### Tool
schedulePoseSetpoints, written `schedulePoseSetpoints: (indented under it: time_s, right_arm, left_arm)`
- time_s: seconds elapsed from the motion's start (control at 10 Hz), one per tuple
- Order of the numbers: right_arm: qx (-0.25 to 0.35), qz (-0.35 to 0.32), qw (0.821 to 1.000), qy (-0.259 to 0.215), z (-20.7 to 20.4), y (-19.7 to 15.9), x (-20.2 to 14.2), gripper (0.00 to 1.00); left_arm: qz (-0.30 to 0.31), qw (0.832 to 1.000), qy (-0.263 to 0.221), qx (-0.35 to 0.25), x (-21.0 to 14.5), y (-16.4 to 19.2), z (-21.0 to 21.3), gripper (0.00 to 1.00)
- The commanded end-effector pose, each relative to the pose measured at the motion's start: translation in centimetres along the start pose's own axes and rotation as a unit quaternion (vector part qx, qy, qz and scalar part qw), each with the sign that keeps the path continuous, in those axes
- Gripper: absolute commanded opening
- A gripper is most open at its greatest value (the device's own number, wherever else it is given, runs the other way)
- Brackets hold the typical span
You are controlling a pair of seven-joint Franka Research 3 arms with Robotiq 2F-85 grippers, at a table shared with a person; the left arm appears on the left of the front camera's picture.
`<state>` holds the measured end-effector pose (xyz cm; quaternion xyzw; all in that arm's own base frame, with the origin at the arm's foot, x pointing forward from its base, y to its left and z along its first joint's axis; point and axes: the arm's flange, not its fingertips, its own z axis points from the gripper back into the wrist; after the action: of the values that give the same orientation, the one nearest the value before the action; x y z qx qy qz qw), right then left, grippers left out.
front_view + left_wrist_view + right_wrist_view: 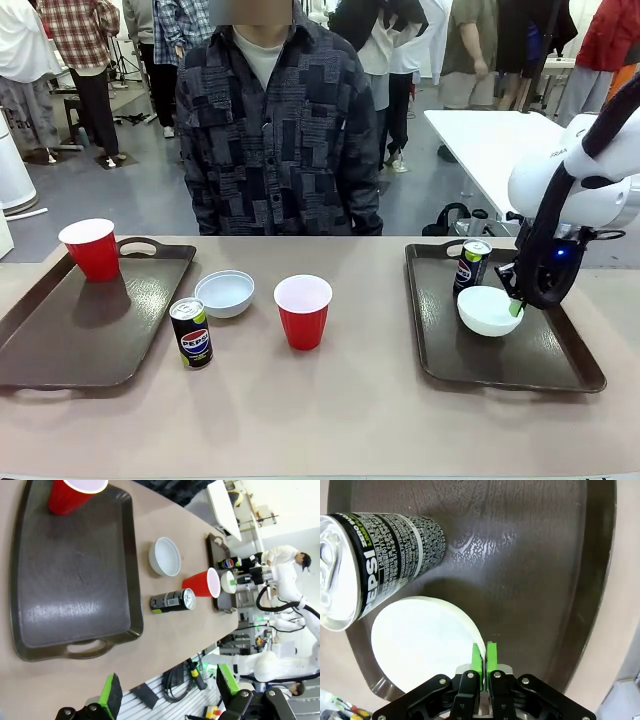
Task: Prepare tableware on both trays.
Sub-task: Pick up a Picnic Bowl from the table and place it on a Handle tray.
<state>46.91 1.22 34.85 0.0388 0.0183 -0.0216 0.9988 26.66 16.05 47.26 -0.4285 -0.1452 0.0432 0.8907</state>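
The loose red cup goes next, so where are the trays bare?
Left tray: bare almost everywhere, just a red cup in its far left corner. Right tray: bare across the near half, in front of the bowl; crowded at the far end, where can, bowl and right gripper bunch together.

My right gripper (516,307) sits at the rim of a small round white bowl (486,312), upright on a dark brown rectangular plastic tray (545,365), with a dark Pepsi can (471,265) standing just beside it. Far to its left, the second tray (60,345) carries a red plastic cup (92,250). The second bowl (224,293), second can (190,333) and second cup (302,311) stand upright on the table (350,400) between the trays.
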Motion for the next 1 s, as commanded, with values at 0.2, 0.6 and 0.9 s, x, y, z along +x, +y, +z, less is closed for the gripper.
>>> schedulePoseSetpoints:
  time_s: [0.2, 0.6, 0.9]
  right_arm:
    - [-0.04, -0.003, 0.999, -0.017, 1.0, 0.8, -1.5, 0.77]
    - [-0.024, 0.023, 0.999, -0.023, 6.8, 0.8, -5.7, 1.0]
    - [-0.002, 0.033, 0.999, -0.026, 11.0, 0.9, -8.5, 0.89]
  left_arm:
    - [-0.006, 1.0, -0.005, -0.008, 0.0, 0.0, 0.0, 1.0]
    - [-0.006, 1.0, -0.005, -0.008, 0.0, 0.0, 0.0, 1.0]
    - [-0.006, 1.0, -0.005, -0.008, 0.0, 0.0, 0.0, 1.0]
